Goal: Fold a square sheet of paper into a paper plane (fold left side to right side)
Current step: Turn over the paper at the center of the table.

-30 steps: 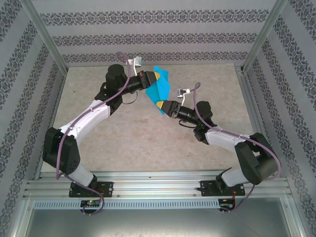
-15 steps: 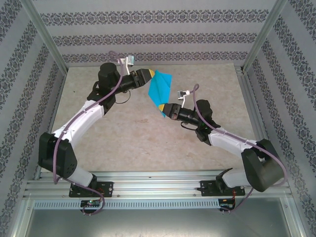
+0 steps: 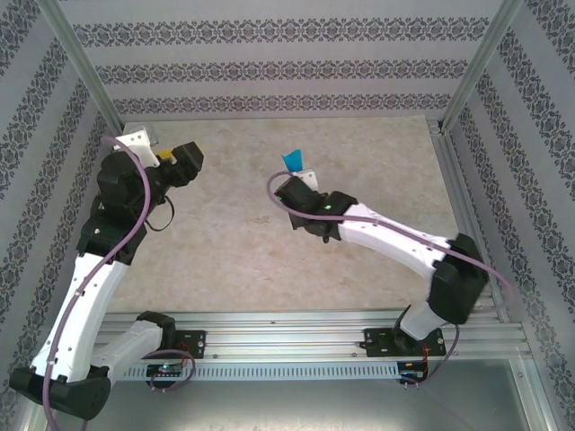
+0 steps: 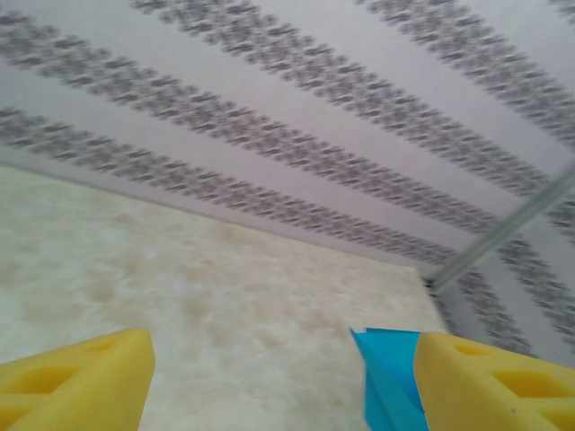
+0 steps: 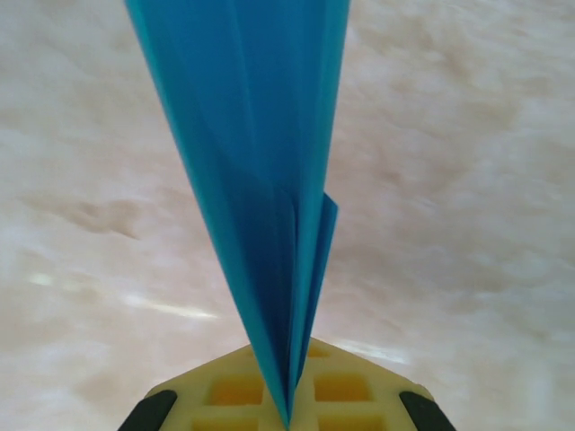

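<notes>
The square sheet of paper (image 3: 292, 160) is teal-blue and folded into a narrow pointed shape of several layers. It stands up from my right gripper (image 3: 295, 174) near the middle back of the table. In the right wrist view the gripper (image 5: 289, 415) is shut on the paper's pointed end, and the paper (image 5: 252, 135) fans upward from the yellow pads (image 5: 359, 391). My left gripper (image 3: 180, 160) hangs apart at the back left, open. In the left wrist view the gripper (image 4: 283, 348) has nothing between its yellow fingers (image 4: 81, 377). A corner of the paper (image 4: 388, 377) shows beside the right finger.
The beige marbled tabletop (image 3: 234, 242) is enclosed by patterned walls (image 3: 287, 67). Metal frame posts (image 3: 81, 63) stand at the back corners, one seen in the left wrist view as a post (image 4: 503, 235). Both arm bases sit on the rail (image 3: 287, 337) at the near edge.
My left gripper opened, let go of the paper and swung back to the left. The right gripper closed on the paper and carried it a little left and farther back, now seen edge-on.
</notes>
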### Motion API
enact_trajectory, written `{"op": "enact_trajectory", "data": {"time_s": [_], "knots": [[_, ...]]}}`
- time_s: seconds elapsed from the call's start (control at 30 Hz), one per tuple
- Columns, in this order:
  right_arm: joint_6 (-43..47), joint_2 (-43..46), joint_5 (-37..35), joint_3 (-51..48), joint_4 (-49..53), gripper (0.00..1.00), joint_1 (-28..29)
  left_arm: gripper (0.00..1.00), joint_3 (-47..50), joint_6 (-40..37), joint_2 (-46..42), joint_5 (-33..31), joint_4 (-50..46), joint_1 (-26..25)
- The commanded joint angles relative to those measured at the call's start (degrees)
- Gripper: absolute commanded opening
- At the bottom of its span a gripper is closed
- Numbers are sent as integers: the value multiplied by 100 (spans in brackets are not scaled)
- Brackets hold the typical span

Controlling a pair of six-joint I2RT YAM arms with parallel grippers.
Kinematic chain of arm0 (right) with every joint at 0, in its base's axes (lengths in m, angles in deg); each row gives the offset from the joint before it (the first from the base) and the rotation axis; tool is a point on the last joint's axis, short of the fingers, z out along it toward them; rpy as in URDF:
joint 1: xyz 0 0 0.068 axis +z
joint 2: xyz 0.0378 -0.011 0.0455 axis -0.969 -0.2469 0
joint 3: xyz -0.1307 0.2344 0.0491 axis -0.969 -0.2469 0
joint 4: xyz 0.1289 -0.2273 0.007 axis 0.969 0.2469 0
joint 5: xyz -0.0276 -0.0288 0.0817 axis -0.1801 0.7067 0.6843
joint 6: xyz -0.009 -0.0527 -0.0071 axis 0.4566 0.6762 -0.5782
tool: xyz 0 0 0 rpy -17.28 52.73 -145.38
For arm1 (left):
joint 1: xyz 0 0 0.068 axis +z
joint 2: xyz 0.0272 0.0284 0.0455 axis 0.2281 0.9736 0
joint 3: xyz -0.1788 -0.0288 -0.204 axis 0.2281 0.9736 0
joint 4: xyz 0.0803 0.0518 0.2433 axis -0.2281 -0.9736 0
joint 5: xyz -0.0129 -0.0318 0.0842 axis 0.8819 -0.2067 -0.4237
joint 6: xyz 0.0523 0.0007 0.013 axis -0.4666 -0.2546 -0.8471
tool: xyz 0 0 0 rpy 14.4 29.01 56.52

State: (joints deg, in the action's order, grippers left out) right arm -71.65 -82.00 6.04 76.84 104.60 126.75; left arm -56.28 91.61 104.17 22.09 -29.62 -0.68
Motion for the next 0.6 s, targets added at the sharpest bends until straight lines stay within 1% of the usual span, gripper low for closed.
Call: {"op": "enact_trajectory", "data": {"time_s": [0.0, 0.07, 0.2, 0.37, 0.47, 0.5, 0.57], "knots": [[142, -1059, -2071, 653, 2166, 0, 271, 77, 307, -239, -166, -1135, -849, 75], [212, -1668, -2236, 1022, 2435, 0, 366, 77, 373, -262, -259, -1225, -910, 78], [540, -2596, -2212, 1439, 2356, 0, 484, 77, 385, -314, -277, -1251, -989, 77], [752, -3380, -1987, 1820, 2232, 0, 553, 77, 420, -315, -212, -1129, -951, 84], [763, -3708, -1777, 1997, 2268, 1, 616, 77, 437, -315, -153, -1051, -923, 77], [778, -3765, -1630, 2040, 2260, 5, 646, 78, 436, -322, -126, -1019, -926, 78], [802, -3811, -1327, 2090, 2243, 19, 693, 78, 420, -332, -70, -953, -937, 77]]}}
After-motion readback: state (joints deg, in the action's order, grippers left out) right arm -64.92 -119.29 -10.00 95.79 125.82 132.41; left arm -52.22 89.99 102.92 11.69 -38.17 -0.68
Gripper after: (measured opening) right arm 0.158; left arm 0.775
